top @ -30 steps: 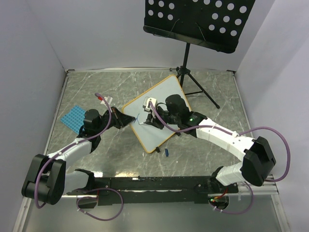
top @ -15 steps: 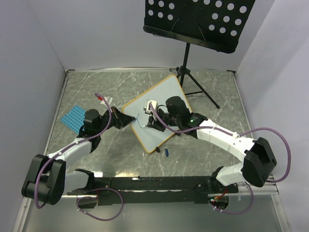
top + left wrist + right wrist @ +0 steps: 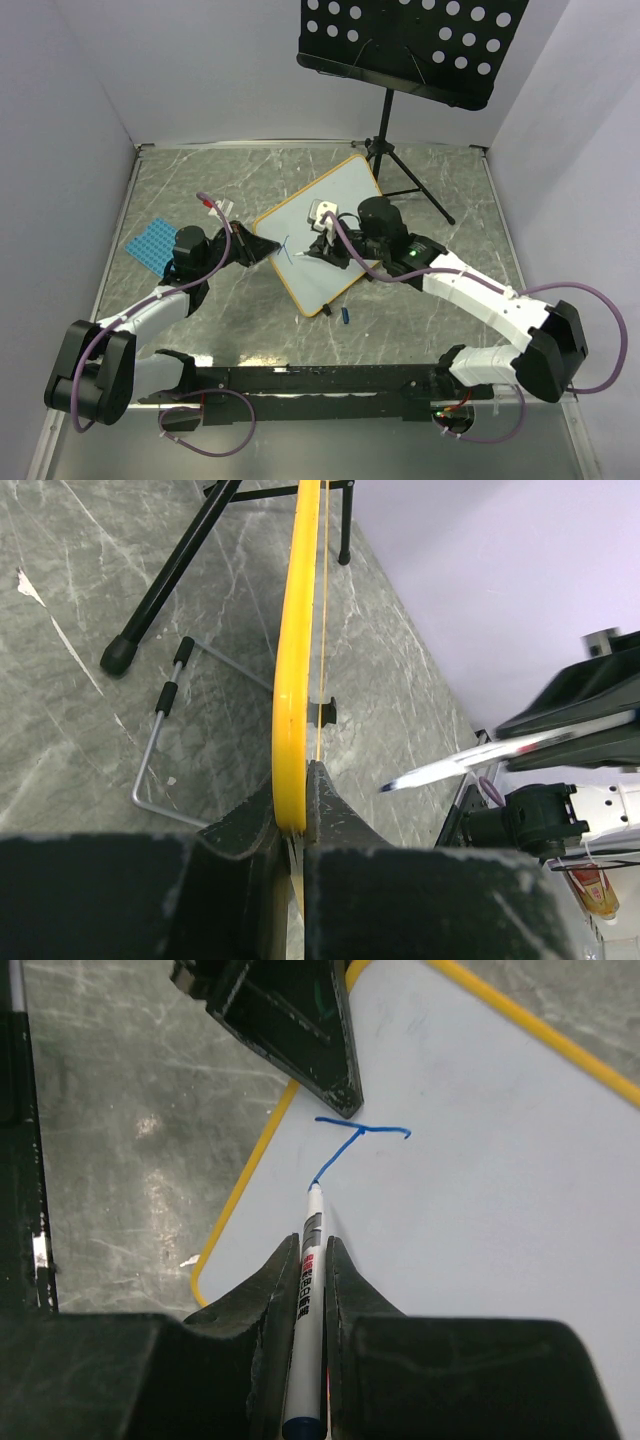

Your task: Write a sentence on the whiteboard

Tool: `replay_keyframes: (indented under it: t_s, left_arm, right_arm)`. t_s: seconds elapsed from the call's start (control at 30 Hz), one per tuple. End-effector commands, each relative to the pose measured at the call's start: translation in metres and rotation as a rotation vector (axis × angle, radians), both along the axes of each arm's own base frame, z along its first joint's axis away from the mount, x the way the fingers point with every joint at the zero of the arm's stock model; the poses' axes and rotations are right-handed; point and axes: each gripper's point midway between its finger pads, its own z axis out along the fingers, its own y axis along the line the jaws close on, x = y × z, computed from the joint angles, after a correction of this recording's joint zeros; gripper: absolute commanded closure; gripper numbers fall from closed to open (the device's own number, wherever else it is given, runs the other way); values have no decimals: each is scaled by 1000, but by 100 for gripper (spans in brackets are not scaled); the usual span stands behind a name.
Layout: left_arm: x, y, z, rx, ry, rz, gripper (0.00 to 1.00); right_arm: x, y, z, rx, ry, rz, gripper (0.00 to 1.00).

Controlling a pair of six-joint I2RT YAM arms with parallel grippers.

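Note:
The whiteboard [image 3: 345, 190], white with a yellow frame, lies tilted on the table. My left gripper [image 3: 262, 250] is shut on its left frame edge [image 3: 297, 630], with a finger on each side [image 3: 300, 780]. My right gripper [image 3: 318, 250] is shut on a white marker [image 3: 308, 1280] with a blue tip. The tip is lifted off the board [image 3: 480, 1190] near the lower end of a blue T-shaped stroke [image 3: 360, 1132]. That stroke is all the writing of the sentence that shows. The left gripper's black finger [image 3: 300, 1030] sits just above the stroke.
A black perforated music stand [image 3: 400, 45] rises behind the board, and its tripod legs [image 3: 405, 180] stand on the table by the board's far corner. A blue dotted pad [image 3: 152, 245] lies at the left. A small blue cap [image 3: 345, 316] lies near the board's near edge. A wire prop [image 3: 160, 740] sits behind the board.
My right gripper has shifted a little to the right with the marker, and the blue stroke has grown longer. The left gripper has kept still on the frame.

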Motion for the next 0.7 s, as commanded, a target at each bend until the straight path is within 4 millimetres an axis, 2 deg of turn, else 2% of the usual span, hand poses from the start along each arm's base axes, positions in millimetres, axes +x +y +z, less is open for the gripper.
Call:
replay_keyframes:
  t_s: [0.0,0.13,0.33,0.67]
  left_arm:
    - [-19,-8,-15,49,2,-95,99]
    - [-19,-8,-16,50,5,-98,99]
    - [-19,-8,-15,47,2,-99,99]
    - [-19,-9,-15,45,2,-100,99]
  right_arm:
    - [-1,-5,34,78,-62,1,100]
    - [10,-10,31,77,-77,-31,100]
    - [20,-4,19,58,-73,-34,100]
    - [19,2,6,37,-35,-13,100]
